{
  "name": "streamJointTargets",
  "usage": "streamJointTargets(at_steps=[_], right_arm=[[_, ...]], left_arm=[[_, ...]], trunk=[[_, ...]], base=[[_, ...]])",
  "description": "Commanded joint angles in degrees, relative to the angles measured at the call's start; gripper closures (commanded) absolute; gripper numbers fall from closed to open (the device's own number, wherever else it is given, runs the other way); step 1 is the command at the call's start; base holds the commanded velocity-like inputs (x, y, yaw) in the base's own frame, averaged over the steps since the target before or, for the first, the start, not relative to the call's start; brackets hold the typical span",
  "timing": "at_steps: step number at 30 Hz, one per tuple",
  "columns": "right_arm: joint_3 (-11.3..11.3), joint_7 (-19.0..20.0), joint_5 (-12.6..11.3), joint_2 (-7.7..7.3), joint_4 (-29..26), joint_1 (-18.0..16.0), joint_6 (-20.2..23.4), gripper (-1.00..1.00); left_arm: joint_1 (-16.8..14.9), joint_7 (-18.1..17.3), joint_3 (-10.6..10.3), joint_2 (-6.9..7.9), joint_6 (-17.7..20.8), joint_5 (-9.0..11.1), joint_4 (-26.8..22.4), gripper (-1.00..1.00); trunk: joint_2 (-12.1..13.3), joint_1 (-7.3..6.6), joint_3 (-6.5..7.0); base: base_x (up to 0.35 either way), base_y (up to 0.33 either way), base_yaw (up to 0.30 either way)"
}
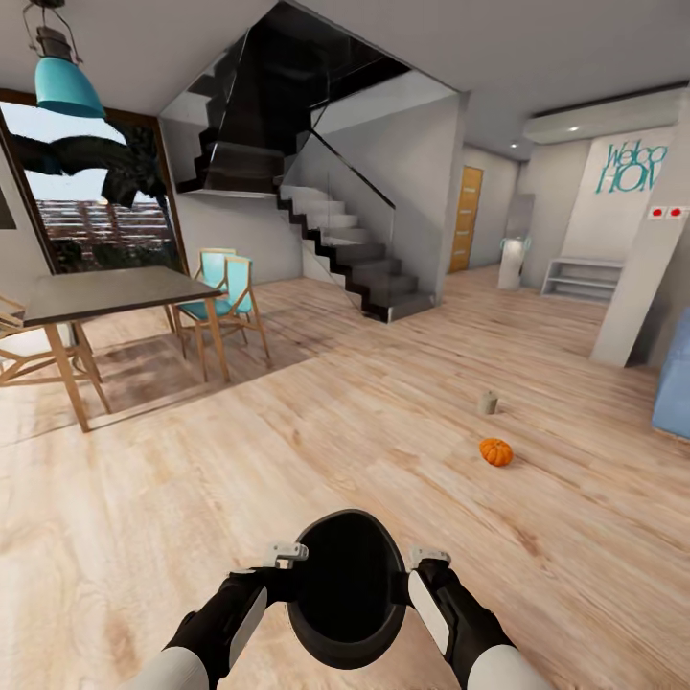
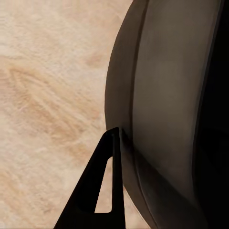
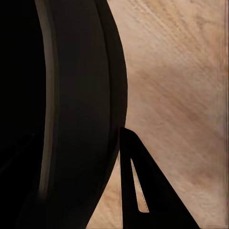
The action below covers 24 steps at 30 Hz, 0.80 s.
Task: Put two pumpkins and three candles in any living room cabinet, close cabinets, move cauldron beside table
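Cauldron (image 1: pixel 347 586) hangs between both claws, left claw (image 1: pixel 287 553) and right claw (image 1: pixel 429 556) each pinching its rim. Pumpkin (image 1: pixel 495 451) and candle (image 1: pixel 489 402) lie on the floor (image 1: pixel 287 450), uncollected. Table (image 1: pixel 105 292) stands far left; placement remains.

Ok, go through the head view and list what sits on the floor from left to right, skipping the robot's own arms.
Dining table → teal chairs → staircase → candle and pumpkin, almost level with each other → low white shelf by the far wall.
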Motion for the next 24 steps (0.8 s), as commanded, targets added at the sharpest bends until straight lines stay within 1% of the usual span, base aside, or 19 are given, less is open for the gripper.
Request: streamJointTargets(at_steps=[1,17,24], right_arm=[[-0.05,1.43,-1.91,0.02,-0.96,-0.05,-0.27,1.0],[-0.05,1.43,-1.91,0.02,-0.96,-0.05,-0.27,1.0],[-0.05,1.43,-1.91,0.02,-0.96,-0.05,-0.27,1.0]], left_arm=[[0.01,-1.27,0.2,-0.05,0.36,1.36,-0.11,1.0],[0.01,-1.27,0.2,-0.05,0.36,1.36,-0.11,1.0],[0.01,-1.29,0.2,-0.05,0.36,1.36,-0.11,1.0]], trunk=[[-0.03,-0.02,-0.05],[-0.03,-0.02,-0.05],[-0.03,-0.02,-0.05]], base=[[0.0,0.001,-0.292],[0.0,0.002,-0.292],[0.0,0.115,-0.292]])
